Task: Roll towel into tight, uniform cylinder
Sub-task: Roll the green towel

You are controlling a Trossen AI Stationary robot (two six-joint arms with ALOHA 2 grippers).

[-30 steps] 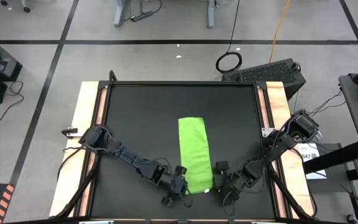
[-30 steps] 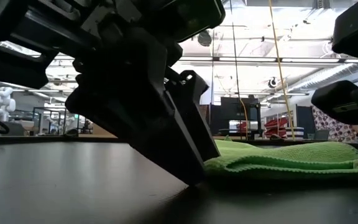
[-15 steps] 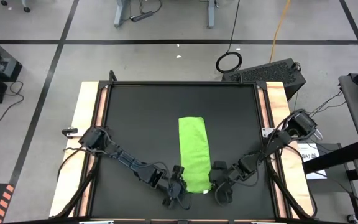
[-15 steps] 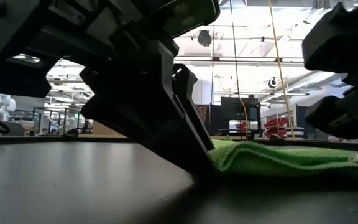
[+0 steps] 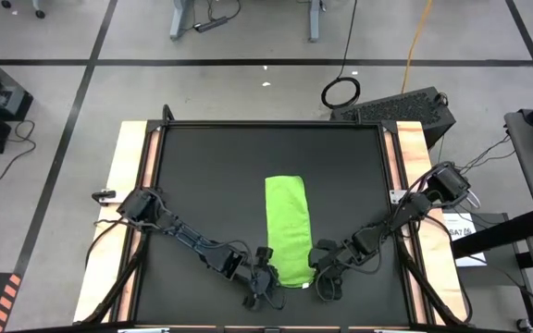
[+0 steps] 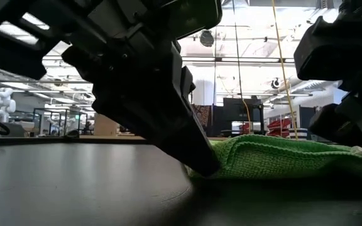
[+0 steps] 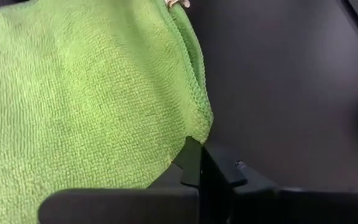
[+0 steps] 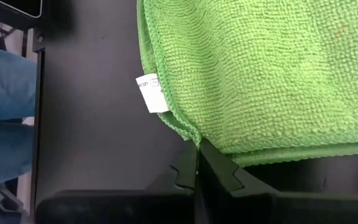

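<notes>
The lime-green towel (image 5: 288,227) lies folded into a narrow strip running from mid-table to the near edge, flat on the black tabletop (image 5: 211,166). My left gripper (image 5: 268,277) is at the strip's near left corner, shut on it. My right gripper (image 5: 322,276) is at the near right corner, its fingers shut with the tips against the cloth. A white label (image 8: 149,93) sticks out of the towel's edge by that corner. In the low view the towel's near end (image 6: 275,157) bulges up between the two arms. My left gripper (image 7: 199,163) pinches the towel's near left corner (image 7: 199,132) between its two fingertips, coming in low from the table's left and slanting down. Two hemmed layers show at that corner. The corner is raised a little; the remainder of the strip lies on the table. My right gripper (image 8: 197,163) has its shut fingertips against the towel's near right corner (image 8: 192,137), coming in low from the table's right. Whether any cloth is between the tips cannot be told. The towel lies on the table there.
Pale wooden rails (image 5: 132,185) run along the table's left and right sides. Bare black tabletop lies beyond the towel's far end. A person's leg in blue trousers (image 8: 5,106) shows past the table's edge in the right wrist view.
My left gripper has shut on the towel's near left corner, and the cloth there has bunched up higher. My right gripper, shut all along, has slid toward the table's left until its tips reached the near right corner.
</notes>
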